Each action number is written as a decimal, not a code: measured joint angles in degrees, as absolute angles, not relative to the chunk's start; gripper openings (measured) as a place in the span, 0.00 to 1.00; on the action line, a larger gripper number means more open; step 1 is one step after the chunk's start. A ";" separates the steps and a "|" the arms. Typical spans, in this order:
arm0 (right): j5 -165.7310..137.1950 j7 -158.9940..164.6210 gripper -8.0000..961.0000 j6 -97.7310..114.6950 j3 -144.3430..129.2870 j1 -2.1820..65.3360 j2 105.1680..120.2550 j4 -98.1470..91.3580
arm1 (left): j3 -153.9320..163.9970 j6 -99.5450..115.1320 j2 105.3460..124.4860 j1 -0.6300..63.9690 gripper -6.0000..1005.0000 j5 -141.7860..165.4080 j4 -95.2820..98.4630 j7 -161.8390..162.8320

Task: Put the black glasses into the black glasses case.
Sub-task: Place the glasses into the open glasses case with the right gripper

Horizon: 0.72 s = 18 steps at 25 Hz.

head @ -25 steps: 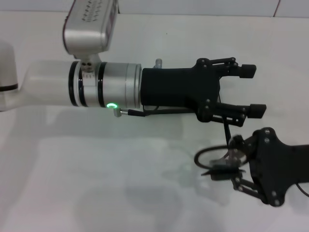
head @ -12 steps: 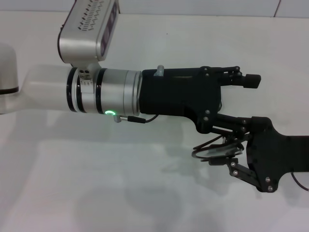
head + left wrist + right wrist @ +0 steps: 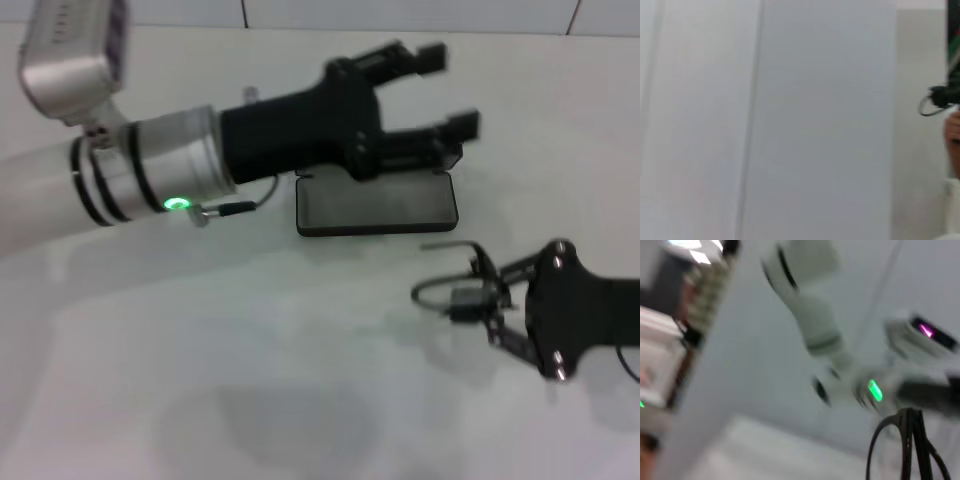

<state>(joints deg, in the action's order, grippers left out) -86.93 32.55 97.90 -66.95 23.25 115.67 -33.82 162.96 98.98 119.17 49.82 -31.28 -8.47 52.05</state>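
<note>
1. Since the earlier frames, the left gripper (image 3: 445, 90) has swung up and away toward the far side of the table (image 3: 300, 400), uncovering the glasses case (image 3: 376, 203) that it hid before.
2. Its fingers now stand spread wide, holding nothing, above the far edge of the case.
3. That case lies open and flat on the table, its grey lining facing up.
4. Nearer the robot and to the right, the right gripper (image 3: 478, 303) has shifted slightly away from the robot and is closed on the glasses (image 3: 442, 290), gripping them at the frame.
5. One round lens rim sticks out to the left of the fingers, and a thin temple arm juts toward the case.
6. Glasses and case are apart, with bare table between them.
7. From the right wrist view the glasses (image 3: 907, 450) show as dark curved rims close to the camera.
</note>
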 joint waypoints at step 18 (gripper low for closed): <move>-83.93 43.19 0.16 30.83 -106.75 16.83 115.97 -63.18 | 162.95 96.98 119.23 46.18 0.86 -37.32 -11.38 52.64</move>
